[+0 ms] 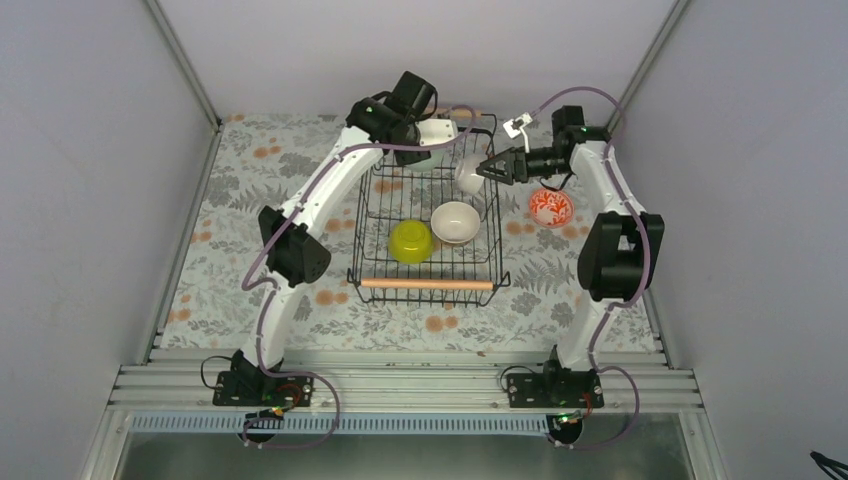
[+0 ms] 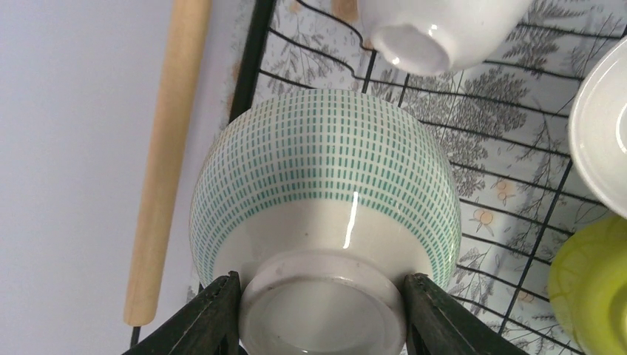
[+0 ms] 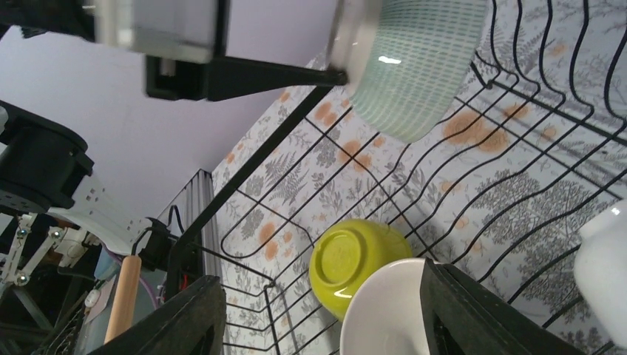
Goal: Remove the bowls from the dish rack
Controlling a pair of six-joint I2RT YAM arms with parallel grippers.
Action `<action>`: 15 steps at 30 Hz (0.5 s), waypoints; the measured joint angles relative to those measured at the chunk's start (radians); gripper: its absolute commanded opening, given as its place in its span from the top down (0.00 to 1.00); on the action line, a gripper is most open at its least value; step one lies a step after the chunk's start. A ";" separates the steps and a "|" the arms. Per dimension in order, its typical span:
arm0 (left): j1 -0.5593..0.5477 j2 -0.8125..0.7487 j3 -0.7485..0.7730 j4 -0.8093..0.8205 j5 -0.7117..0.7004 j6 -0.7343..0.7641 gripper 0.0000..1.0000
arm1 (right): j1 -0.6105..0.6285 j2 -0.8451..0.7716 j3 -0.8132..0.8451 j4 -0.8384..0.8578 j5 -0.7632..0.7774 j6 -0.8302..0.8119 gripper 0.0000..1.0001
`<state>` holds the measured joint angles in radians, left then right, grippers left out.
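Note:
The dish rack [image 1: 425, 285] is a black wire basket with wooden bar handles. At its far end my left gripper [image 2: 323, 310] is shut on the foot ring of a white bowl with teal dashes [image 2: 325, 170], which it holds tilted above the wires [image 1: 443, 133]. My right gripper [image 3: 318, 318] is open with nothing between its fingers. It hovers over the rack's right side [image 1: 484, 170], right beside a small white bowl [image 1: 468, 178] that is tipped on its side. A yellow-green bowl [image 1: 411, 241] lies upside down in the rack next to an upright white bowl [image 1: 455, 222].
A red-patterned bowl [image 1: 550, 207] sits on the floral tablecloth just right of the rack, below my right arm. The far wooden handle [image 2: 166, 155] runs close beside the teal-dashed bowl. Grey walls close in the table on three sides.

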<state>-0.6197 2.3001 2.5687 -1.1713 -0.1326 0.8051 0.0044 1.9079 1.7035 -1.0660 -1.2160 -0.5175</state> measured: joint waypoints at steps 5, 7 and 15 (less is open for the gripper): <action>-0.002 -0.046 -0.019 0.018 0.040 -0.026 0.61 | 0.000 0.084 0.080 0.003 -0.026 0.015 0.35; -0.004 -0.060 -0.022 0.022 0.048 -0.032 0.61 | 0.000 0.122 0.102 0.003 -0.037 0.018 0.34; -0.006 -0.067 -0.042 0.034 0.089 -0.044 0.61 | 0.000 0.241 0.183 -0.035 -0.122 0.003 0.30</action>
<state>-0.6258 2.2333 2.5267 -1.1378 -0.0433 0.7609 0.0048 2.1490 1.8862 -1.1015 -1.3384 -0.5140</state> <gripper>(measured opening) 0.516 0.689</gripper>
